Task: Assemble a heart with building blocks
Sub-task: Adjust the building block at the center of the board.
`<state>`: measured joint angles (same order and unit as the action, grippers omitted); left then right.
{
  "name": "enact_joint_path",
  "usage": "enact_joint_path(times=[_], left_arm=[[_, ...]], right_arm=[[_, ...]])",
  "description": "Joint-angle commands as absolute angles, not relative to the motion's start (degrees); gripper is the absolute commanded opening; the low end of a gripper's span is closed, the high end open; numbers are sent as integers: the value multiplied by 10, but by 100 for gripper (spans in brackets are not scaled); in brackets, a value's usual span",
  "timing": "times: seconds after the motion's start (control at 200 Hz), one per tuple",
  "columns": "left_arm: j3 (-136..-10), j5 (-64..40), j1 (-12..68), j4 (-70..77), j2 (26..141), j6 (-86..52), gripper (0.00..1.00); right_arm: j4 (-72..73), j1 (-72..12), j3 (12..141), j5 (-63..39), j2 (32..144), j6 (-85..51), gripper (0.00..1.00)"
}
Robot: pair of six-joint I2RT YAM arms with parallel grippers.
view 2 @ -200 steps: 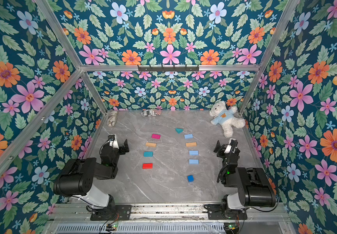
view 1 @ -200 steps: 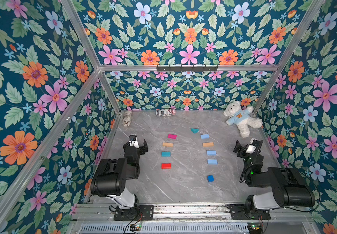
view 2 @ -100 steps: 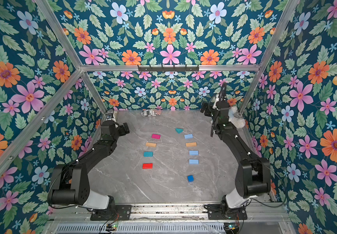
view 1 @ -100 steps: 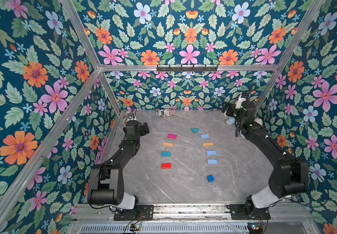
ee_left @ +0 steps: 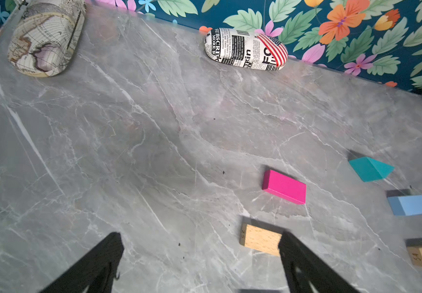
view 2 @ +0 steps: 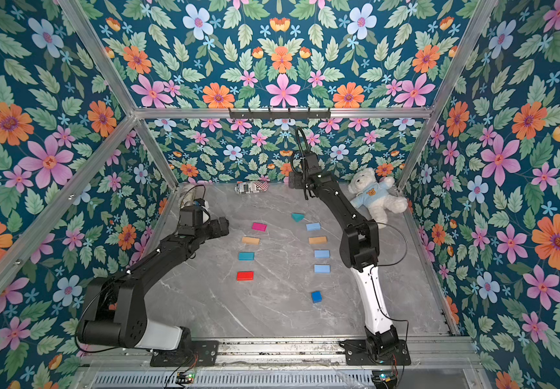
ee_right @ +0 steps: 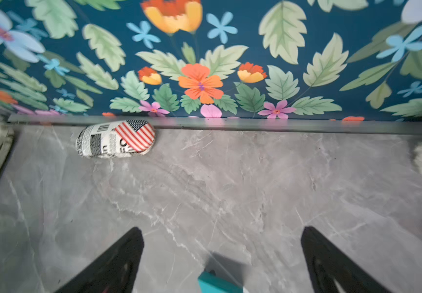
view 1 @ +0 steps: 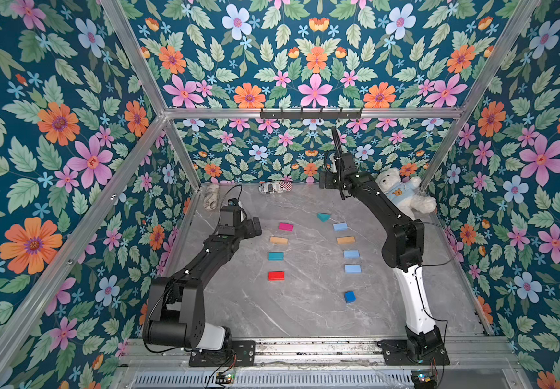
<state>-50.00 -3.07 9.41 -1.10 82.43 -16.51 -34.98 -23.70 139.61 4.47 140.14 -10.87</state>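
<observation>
Smooth marble-look table (ee_left: 103,152), soft sheen
On it the tan block (ee_left: 262,239) shows bare wood grain, the magenta block (ee_left: 284,186) matt paint, the teddy bear (view 1: 403,196) fluffy plush.

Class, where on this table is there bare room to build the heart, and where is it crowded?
Widest bare patch: between the red block, the blue cube and the front rail. A free lane runs forward from the gap between the magenta block and the triangle. Crowded: the far corner around the bear.

Both empty — left gripper (ee_left: 199,233), right gripper (ee_right: 221,228), jaws wide
</observation>
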Motion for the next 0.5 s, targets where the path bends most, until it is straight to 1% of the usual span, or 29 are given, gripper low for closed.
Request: enact_joint_path(times=[0.0,0.065,0.12,0.225,0.43,0.495], left_arm=[[-498,-42,96,-27,818,-172,100],[-495,-45,98,-28,818,-172,100],[-494,-45,98,-29,820,-172,100],[-492,-50,100,-29,825,-172,100],[-495,-47,100,-29,839,-169,100],[-497,-47,100,-29,844,-168,100]], right_arm=[[-425,-252,1429,16,1434,-109,99],[-424,-260,1414,25,1441,-91,98],[-431,-259,1397,6,1446,-72,93],[-456,-259,1386,14,1463,-39,90],[-466,-259,1365,7,1476,-1,90],[-463,-260,1366,3,1480,3,88]])
